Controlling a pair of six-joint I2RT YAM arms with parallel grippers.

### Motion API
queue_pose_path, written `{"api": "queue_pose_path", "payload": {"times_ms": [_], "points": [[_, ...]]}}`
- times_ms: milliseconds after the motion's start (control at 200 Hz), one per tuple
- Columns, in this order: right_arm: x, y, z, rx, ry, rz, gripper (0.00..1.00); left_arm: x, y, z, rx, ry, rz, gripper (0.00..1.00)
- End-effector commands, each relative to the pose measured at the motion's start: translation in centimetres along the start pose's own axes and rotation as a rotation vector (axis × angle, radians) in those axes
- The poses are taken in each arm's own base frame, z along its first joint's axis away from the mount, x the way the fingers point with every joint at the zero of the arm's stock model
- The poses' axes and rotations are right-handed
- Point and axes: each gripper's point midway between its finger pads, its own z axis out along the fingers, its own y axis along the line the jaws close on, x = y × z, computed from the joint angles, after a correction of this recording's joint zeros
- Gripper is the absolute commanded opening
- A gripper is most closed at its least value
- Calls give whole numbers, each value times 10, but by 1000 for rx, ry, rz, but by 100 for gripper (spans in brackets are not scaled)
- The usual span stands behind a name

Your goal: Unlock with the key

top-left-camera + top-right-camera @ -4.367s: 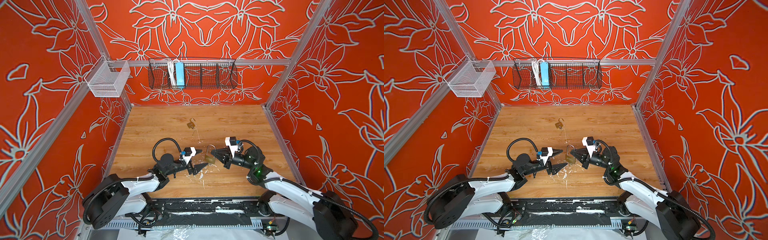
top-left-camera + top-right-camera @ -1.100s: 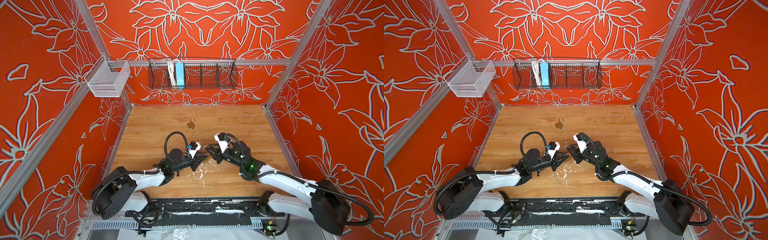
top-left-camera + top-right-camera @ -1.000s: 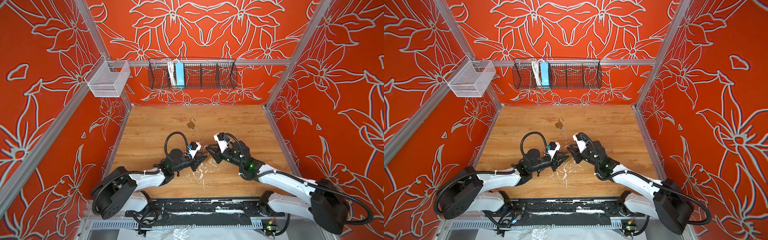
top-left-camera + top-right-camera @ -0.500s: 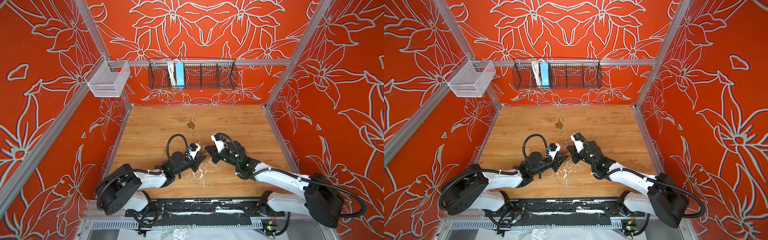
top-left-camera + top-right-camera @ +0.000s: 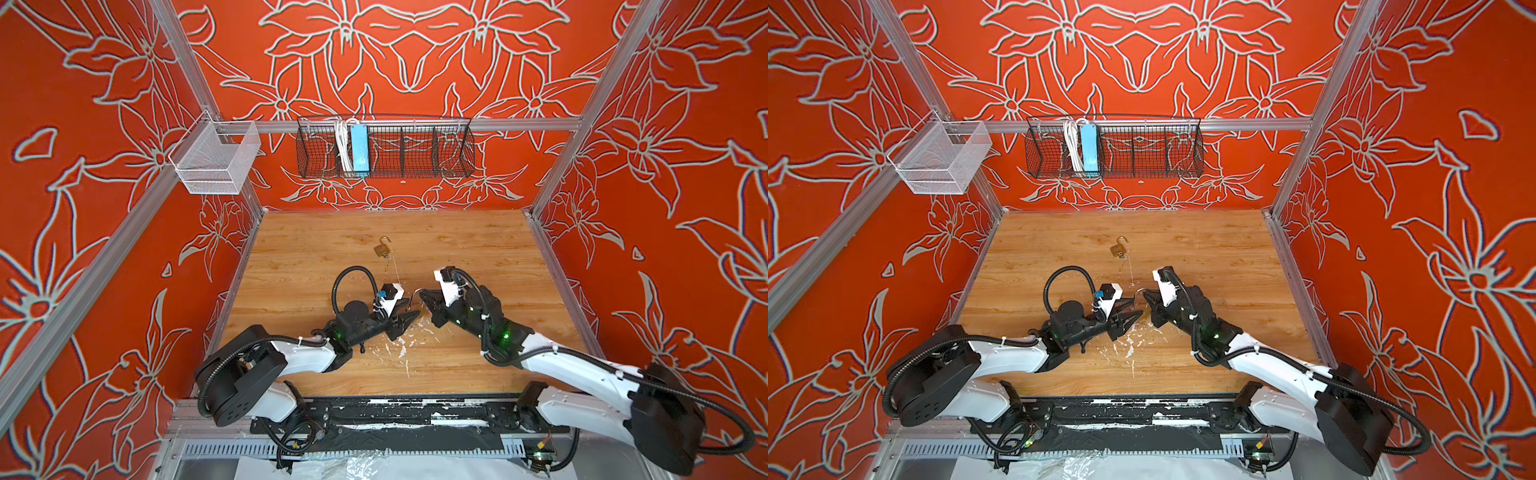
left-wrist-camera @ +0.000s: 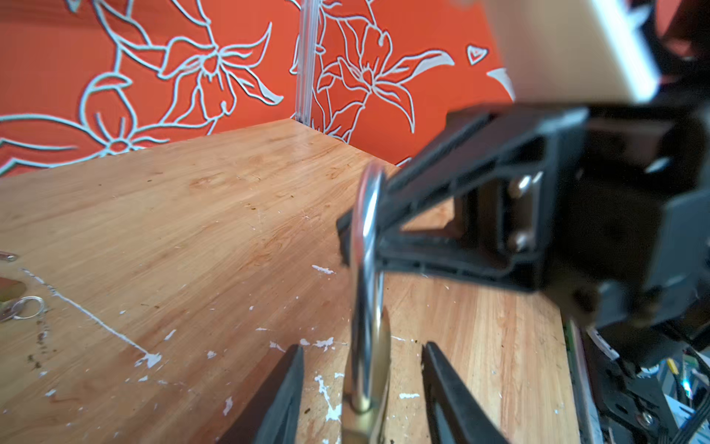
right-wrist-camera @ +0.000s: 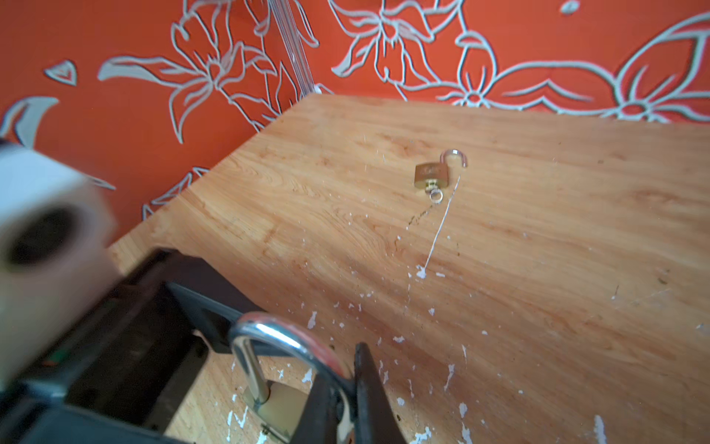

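Right wrist view: my right gripper (image 7: 345,371) is clenched on the silver shackle of a brass padlock (image 7: 282,407), held upright over the middle of the wooden table (image 7: 538,269). My left gripper (image 6: 363,351) is released, its fingers (image 6: 282,388) apart on either side of the lock's body. A smaller padlock (image 7: 431,173), shackle open, lies toward the back edge.

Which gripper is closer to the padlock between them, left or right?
Right. The right gripper is shut on the shackle of the padlock. The left gripper is open, its jaws either side of the body without touching.
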Motion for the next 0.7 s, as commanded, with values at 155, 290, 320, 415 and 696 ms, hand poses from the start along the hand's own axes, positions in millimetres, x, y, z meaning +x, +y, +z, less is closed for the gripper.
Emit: {"api": "queue_pose_path", "payload": {"times_ms": [155, 290, 320, 415, 696], "points": [[-32, 10, -16, -39, -131, 4, 0, -4, -11, 8, 71, -33, 39, 55], [-32, 11, -15, -45, -124, 4, 0, -5, -15, 6, 95, -52, 43, 48], [-32, 11, -15, -45, -123, 4, 0, -6, -16, 6, 101, -55, 42, 47], [-29, 11, -11, -46, -114, 7, 0, -8, -19, 5, 117, -61, 38, 45], [-29, 12, -11, -55, -117, 11, 0, -5, -17, 8, 110, -27, 43, 28]]}}
